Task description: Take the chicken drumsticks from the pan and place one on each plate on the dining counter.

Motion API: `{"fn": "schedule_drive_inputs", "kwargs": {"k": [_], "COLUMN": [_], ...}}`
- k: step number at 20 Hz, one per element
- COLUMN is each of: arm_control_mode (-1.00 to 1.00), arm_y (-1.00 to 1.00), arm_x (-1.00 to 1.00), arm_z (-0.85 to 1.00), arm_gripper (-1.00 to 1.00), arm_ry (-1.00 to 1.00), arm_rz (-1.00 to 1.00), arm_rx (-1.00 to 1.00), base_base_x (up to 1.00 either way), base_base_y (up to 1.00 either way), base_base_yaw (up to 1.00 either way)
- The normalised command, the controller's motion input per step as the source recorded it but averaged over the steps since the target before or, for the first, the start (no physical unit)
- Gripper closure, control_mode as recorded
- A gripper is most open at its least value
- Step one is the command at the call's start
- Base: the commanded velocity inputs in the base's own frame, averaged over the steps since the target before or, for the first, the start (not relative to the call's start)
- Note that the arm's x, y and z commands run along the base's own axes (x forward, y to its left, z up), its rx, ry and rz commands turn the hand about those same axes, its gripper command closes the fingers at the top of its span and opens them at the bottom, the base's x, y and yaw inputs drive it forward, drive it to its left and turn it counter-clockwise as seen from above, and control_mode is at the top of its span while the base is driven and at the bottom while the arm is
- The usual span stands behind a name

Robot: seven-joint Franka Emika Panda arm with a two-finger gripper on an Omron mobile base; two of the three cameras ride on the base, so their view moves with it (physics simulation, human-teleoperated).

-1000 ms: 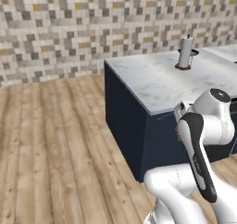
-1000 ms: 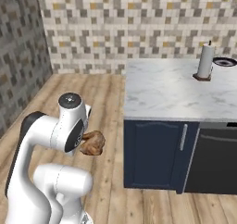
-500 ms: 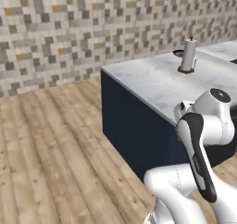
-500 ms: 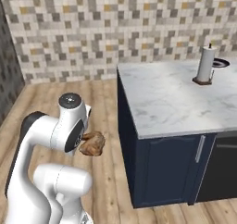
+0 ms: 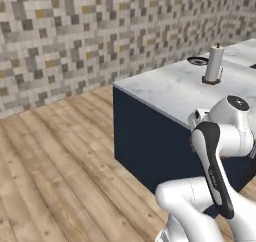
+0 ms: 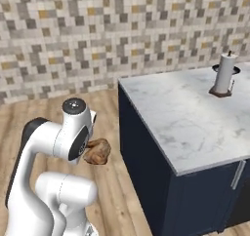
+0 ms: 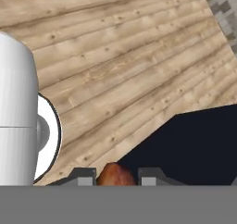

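Orange-brown drumstick (image 7: 114,175), one piece, lumpy and glossy: lodged between my two dark fingertips (image 7: 85,177), which are closed tight on it. My gripper (image 7: 115,177) points down at the plank floor (image 7: 115,70), with the dark navy side of the counter base (image 7: 199,144) at lower right of the hand view.

Same drumstick (image 6: 97,151), right base view: tucked against my white arm just below the upper joint, over the wooden floor (image 6: 112,191), beside the near end of the counter but not above its top.

Counter (image 6: 195,118): white marble with grey veins on a navy base (image 5: 150,141); I see it running away to the right in both base views. Its near corner stands close to my arm.

Paper towel roll (image 6: 224,74): white, upright on a small dark stand, toward the far end of the marble. Also seen from the left (image 5: 215,64).

Dark round ring (image 5: 198,61): flat on the marble just behind the roll; what it is, I cannot tell.

Wall (image 5: 100,31): small mosaic tiles in grey, beige, white and ochre, behind the floor and the counter.
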Motion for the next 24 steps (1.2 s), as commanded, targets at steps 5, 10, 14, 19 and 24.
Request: {"fn": "schedule_drive_inputs", "kwargs": {"k": [5, 10, 14, 19, 24], "arm_control_mode": [1.0, 1.0, 1.0, 1.0, 1.0], "arm_y": [0.0, 0.0, 0.0, 0.0, 0.0], "arm_x": [0.0, 0.0, 0.0, 0.0, 0.0], "arm_z": [0.0, 0.0, 0.0, 0.0, 0.0], "arm_gripper": [1.0, 1.0, 1.0, 1.0, 1.0], "arm_ry": [0.0, 0.0, 0.0, 0.0, 0.0], "arm_rz": [0.0, 0.0, 0.0, 0.0, 0.0], "arm_rx": [0.0, 0.0, 0.0, 0.0, 0.0], "base_base_x": [0.62, 0.6, 0.52, 0.36, 0.29], "base_base_y": [0.84, 0.85, 0.87, 0.89, 0.93], "base_base_yaw": [-0.35, -0.35, -0.36, -0.37, -0.36]}}
